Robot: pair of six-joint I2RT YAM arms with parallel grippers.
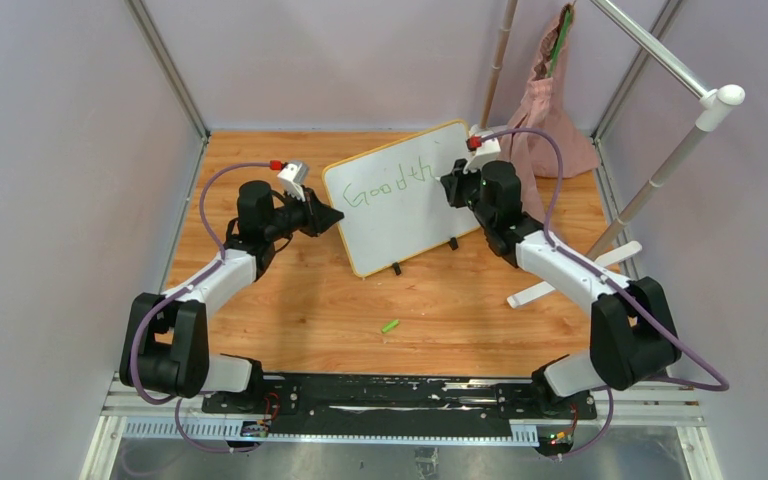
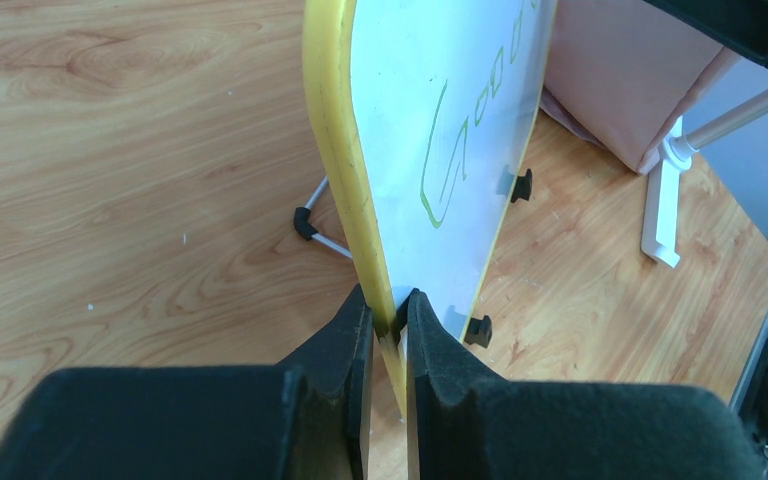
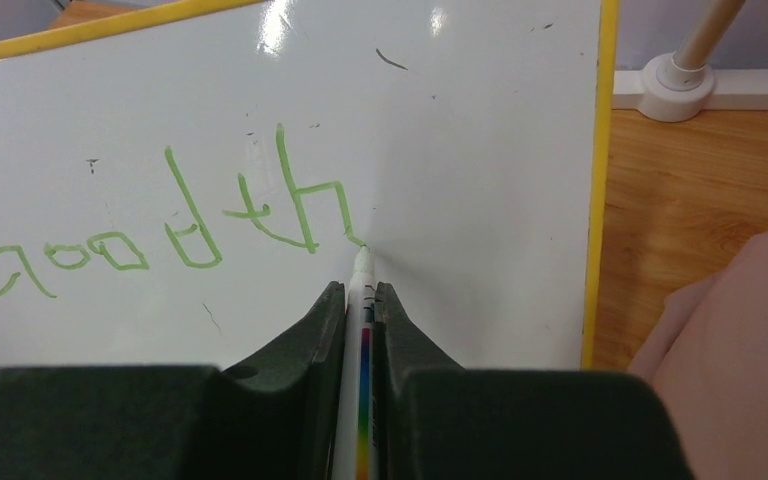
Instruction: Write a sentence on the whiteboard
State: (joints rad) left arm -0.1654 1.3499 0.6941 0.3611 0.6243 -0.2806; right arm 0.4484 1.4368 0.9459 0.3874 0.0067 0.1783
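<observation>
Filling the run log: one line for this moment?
phase: writing | left gripper: clamps whiteboard edge | right gripper: holds marker, tip on whiteboard | text: Good th

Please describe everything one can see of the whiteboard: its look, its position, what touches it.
The whiteboard is a small glossy white rectangle with rounded corners and a thin yellow frame. It stands leaning on two black feet and a wire prop on the wooden table. Green letters, "Goodth", cross its upper part. The left tool pinches its left edge; the marker in the right tool touches the surface after the last letter.
</observation>
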